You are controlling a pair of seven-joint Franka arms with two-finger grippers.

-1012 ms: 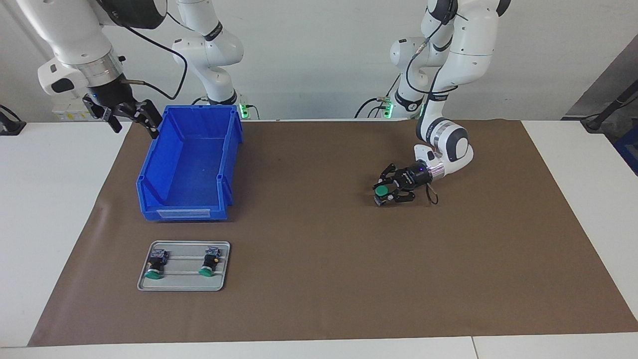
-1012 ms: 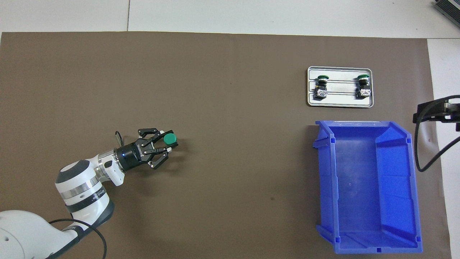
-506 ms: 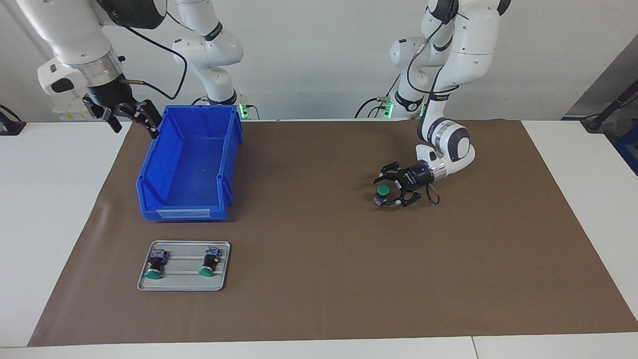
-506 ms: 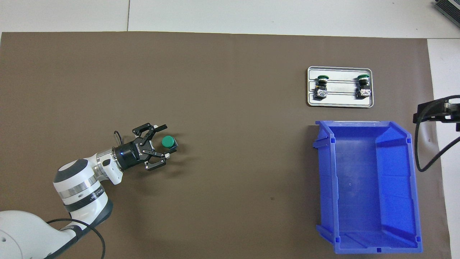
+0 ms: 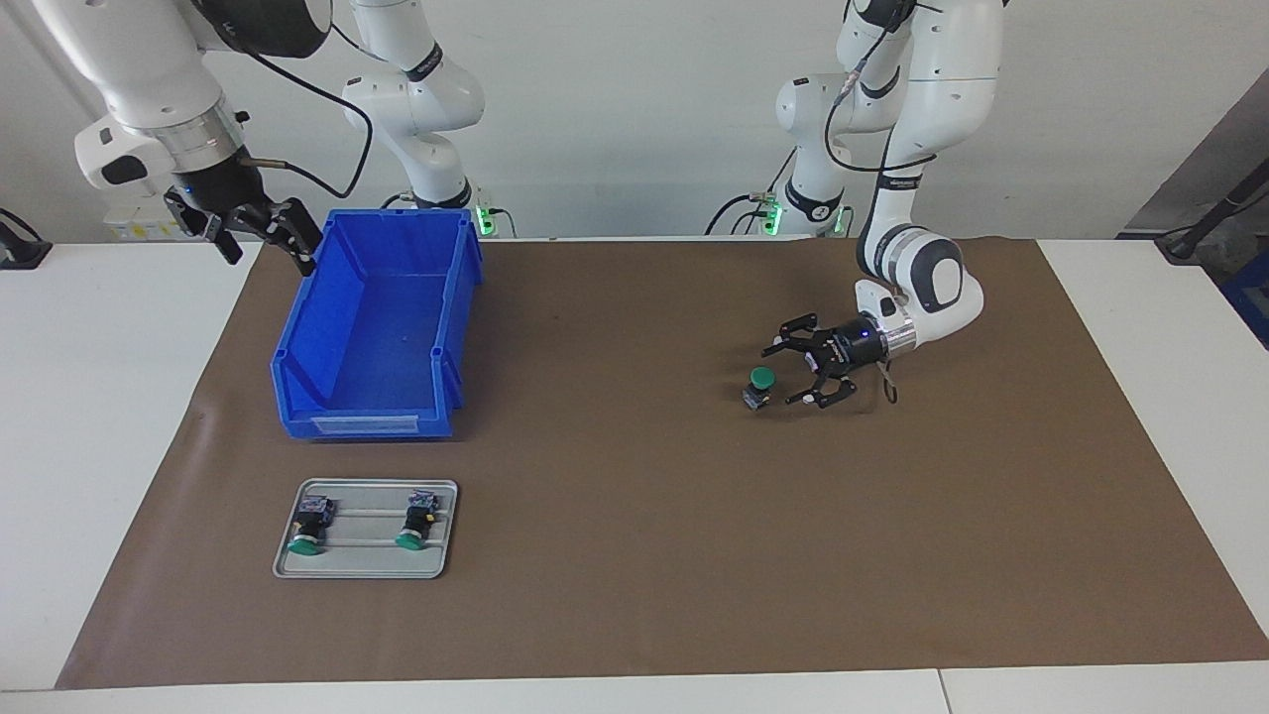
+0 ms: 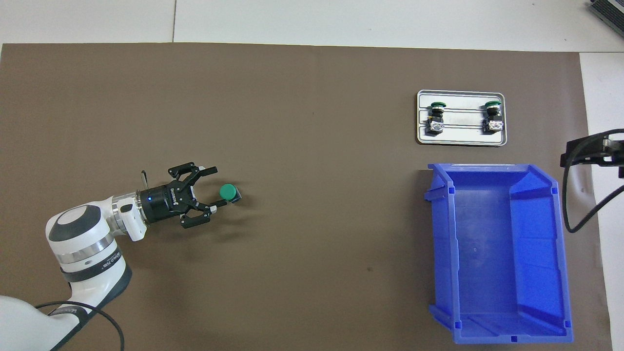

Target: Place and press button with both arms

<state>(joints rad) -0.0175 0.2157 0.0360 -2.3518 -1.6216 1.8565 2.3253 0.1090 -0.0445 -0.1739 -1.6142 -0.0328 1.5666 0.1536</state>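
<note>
Standing on the brown mat, cap up, the button sits toward the left arm's end of the tabletop. The left hand is just beside it, low over the mat, fingers spread apart and holding nothing. So the placing step looks done, and pressing comes next. I think a hand must come over the green cap and push straight down, or the button may tip. The right hand waits up high by the blue bin, fingers apart. Farthest off, two more buttons lie on a grey tray.
</note>
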